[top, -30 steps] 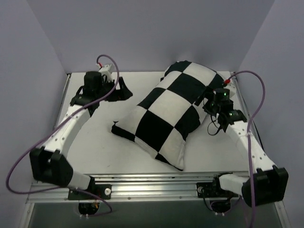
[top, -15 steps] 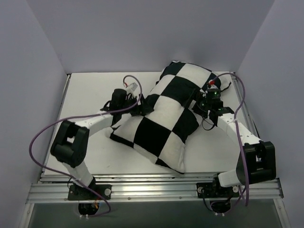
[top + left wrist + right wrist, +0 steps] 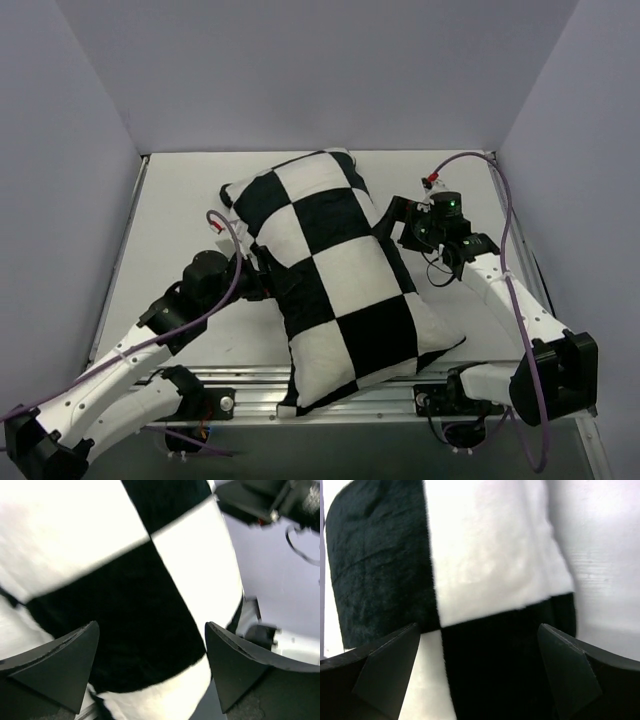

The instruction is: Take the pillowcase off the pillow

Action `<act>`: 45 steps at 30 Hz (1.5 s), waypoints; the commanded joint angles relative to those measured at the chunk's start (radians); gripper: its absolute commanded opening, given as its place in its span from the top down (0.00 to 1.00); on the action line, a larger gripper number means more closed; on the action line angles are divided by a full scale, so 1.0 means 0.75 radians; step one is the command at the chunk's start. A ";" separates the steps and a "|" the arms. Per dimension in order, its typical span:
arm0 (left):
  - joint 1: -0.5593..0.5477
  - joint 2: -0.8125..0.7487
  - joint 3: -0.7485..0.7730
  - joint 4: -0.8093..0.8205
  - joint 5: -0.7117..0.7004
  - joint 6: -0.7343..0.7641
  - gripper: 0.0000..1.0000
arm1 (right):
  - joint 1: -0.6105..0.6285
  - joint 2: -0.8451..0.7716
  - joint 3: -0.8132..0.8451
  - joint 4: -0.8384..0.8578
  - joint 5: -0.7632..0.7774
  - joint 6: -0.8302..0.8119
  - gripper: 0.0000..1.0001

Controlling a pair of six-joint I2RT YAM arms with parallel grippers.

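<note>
Both gaping empty, left end effector and right end effector flank the pillowcase, fully on its pillow; nothing removed.

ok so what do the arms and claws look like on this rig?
The left arm and right arm are built from white links with black joint housings. A purple cable loops along each one. Small green lights show on the right wrist. The left claw and right claw have matte black, wedge-shaped fingers.
</note>
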 commanded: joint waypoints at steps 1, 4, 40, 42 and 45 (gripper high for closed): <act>0.047 0.015 0.225 -0.257 -0.264 0.045 0.06 | -0.073 -0.016 0.122 -0.088 0.065 -0.050 0.00; 0.155 0.168 0.328 -0.259 -0.197 0.084 0.06 | -0.122 0.043 0.170 -0.022 0.012 -0.017 0.00; 0.180 1.136 0.653 0.870 -0.014 -0.148 0.09 | 0.305 0.690 1.395 -0.432 -0.412 -0.618 1.00; 0.180 1.108 0.568 0.864 -0.041 -0.150 0.07 | 0.383 0.673 1.342 -0.450 -0.375 -0.647 1.00; 0.180 0.928 0.368 0.906 -0.088 -0.194 0.03 | 0.454 0.612 1.099 -0.381 -0.312 -0.641 0.98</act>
